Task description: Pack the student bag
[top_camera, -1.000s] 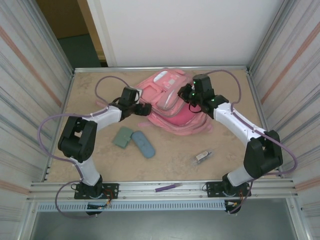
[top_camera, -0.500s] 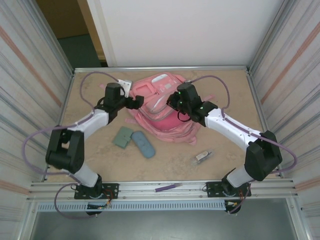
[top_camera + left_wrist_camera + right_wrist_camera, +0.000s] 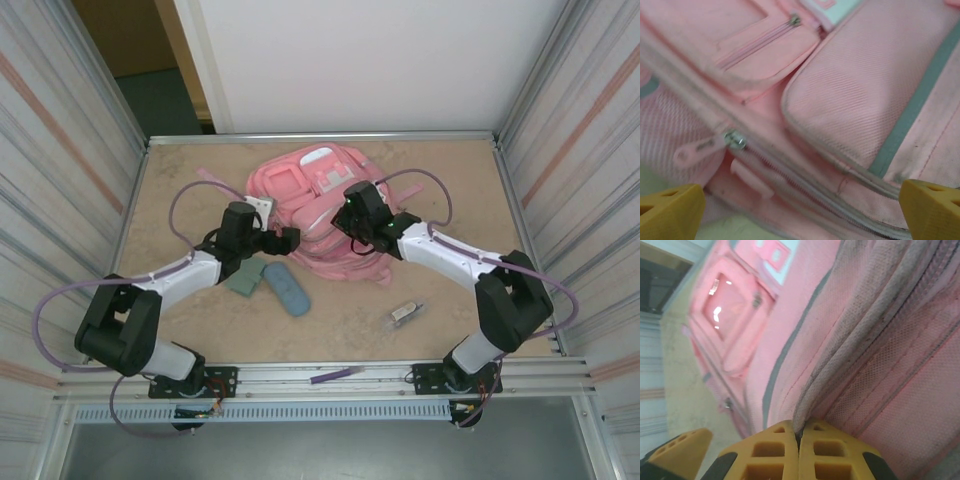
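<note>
Student bag (image 3: 320,195) looks unzipped, nothing packed; right hand (image 3: 799,440) grips its fabric, left hand (image 3: 801,210) open above the zipper pull (image 3: 735,141), pouch (image 3: 287,289) and case (image 3: 245,275) in front of it

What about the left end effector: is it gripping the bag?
No, the left end effector has its yellow fingers spread wide apart, and the bag lies unclamped between them.

Lab test cell: ribbed panel walls (image 3: 60,170) enclose the table (image 3: 450,170).
</note>
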You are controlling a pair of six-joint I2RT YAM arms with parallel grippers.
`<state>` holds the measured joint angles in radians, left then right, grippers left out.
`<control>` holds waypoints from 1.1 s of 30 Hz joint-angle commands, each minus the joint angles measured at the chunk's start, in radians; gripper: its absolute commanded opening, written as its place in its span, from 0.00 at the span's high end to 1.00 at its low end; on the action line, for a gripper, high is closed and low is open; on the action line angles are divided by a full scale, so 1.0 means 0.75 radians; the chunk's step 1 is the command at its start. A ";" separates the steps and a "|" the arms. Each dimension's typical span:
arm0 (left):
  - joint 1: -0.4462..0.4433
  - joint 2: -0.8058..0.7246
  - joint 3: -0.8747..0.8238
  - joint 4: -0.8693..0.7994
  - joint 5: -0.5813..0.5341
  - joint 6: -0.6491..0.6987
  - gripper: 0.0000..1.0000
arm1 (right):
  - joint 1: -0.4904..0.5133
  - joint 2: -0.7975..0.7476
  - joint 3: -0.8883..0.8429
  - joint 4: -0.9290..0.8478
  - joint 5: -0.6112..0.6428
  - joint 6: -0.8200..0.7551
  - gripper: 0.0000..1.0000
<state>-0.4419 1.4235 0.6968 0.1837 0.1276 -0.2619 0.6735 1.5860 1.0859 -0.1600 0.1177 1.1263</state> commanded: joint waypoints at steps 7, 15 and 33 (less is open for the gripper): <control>0.053 0.143 0.110 -0.082 -0.015 -0.173 0.01 | 0.038 0.032 -0.049 -0.032 -0.048 0.046 0.88; 0.162 0.376 0.336 -0.083 0.093 -0.123 0.01 | 0.087 -0.083 -0.106 -0.134 0.056 -0.205 0.64; 0.253 -0.056 0.297 -0.413 0.045 -0.215 0.01 | 0.430 0.205 0.221 -0.425 -0.302 -0.989 0.14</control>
<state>-0.2512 1.4845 0.9463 -0.0120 0.1940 -0.3809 0.9760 1.6894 1.2308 -0.4103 -0.0818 0.4313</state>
